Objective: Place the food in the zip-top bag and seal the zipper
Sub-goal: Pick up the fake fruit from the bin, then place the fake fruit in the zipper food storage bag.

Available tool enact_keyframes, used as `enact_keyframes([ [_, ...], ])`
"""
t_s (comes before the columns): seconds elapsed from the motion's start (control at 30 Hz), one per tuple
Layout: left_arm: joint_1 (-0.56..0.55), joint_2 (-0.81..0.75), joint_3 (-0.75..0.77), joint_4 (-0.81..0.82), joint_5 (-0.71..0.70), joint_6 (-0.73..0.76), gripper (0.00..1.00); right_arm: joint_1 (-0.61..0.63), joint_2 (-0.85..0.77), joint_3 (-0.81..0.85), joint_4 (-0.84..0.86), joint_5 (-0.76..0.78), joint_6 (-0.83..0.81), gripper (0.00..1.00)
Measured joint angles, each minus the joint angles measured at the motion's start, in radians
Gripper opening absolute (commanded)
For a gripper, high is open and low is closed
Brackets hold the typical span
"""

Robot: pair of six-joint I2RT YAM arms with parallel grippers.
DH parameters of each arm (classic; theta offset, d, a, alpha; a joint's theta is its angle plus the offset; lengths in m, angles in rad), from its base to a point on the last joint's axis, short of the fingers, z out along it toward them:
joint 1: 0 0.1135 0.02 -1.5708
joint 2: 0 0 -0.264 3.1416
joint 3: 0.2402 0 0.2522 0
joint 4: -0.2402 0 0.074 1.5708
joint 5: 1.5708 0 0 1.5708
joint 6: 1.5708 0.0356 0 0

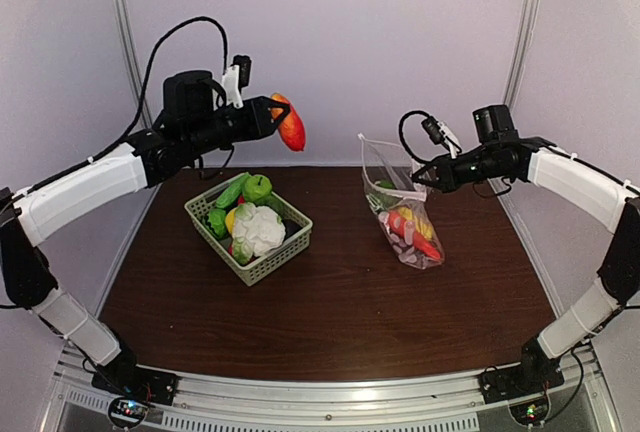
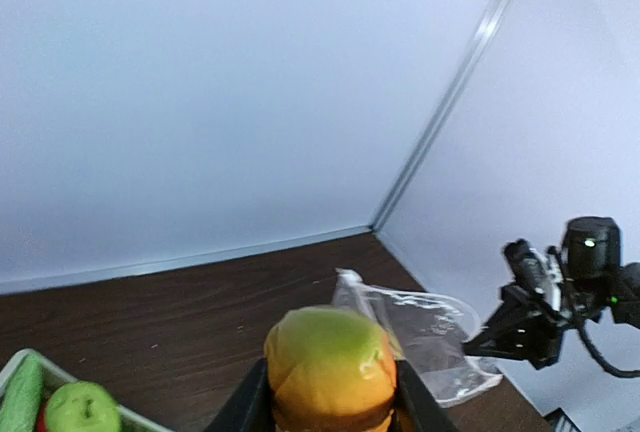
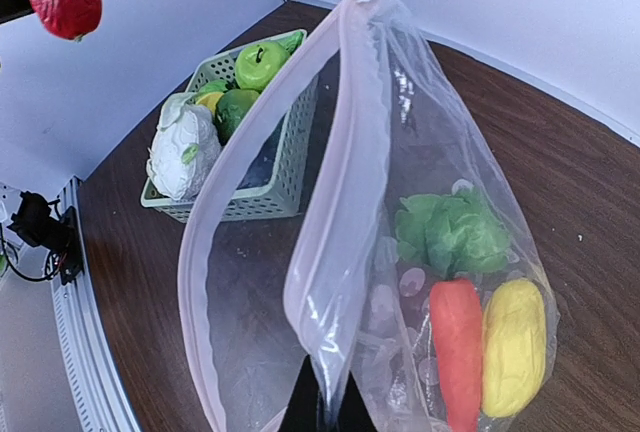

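Observation:
My left gripper [image 1: 278, 118] is shut on an orange-red fruit with a green end [image 1: 291, 124], held high above the table left of the bag; it also shows in the left wrist view [image 2: 330, 367]. My right gripper [image 1: 420, 180] is shut on the rim of the clear zip-top bag [image 1: 402, 214] and holds its mouth up and open. The pale pink zipper strip [image 3: 340, 152] loops around the opening. Inside the bag lie a carrot [image 3: 458, 352], a yellow piece [image 3: 513, 347] and a green leafy piece [image 3: 450, 232].
A pale green lattice basket [image 1: 262, 268] stands left of centre, holding a white cauliflower [image 1: 260, 228], a green apple [image 1: 258, 187] and other green and yellow pieces. White walls close in behind and at both sides.

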Motion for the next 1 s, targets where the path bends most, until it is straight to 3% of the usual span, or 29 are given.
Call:
enact_keyframes([
  [0.13,-0.113,0.070,0.044,0.145,0.088,0.014,0.22,0.016,0.011,0.057,-0.030,0.000,-0.001,0.00],
  [0.3,-0.171,0.204,0.149,0.246,0.143,0.012,0.22,0.047,0.049,0.121,-0.060,-0.002,-0.001,0.00],
  [0.7,-0.258,0.415,0.256,0.254,0.080,0.003,0.22,0.087,0.061,0.154,-0.083,-0.022,0.005,0.00],
  [0.83,-0.266,0.439,0.256,0.240,0.044,-0.007,0.31,0.087,0.061,0.162,-0.083,-0.023,0.012,0.00],
  [1.0,-0.266,0.440,0.256,0.233,0.014,-0.015,0.59,0.087,0.050,0.168,-0.083,-0.032,0.021,0.00],
])
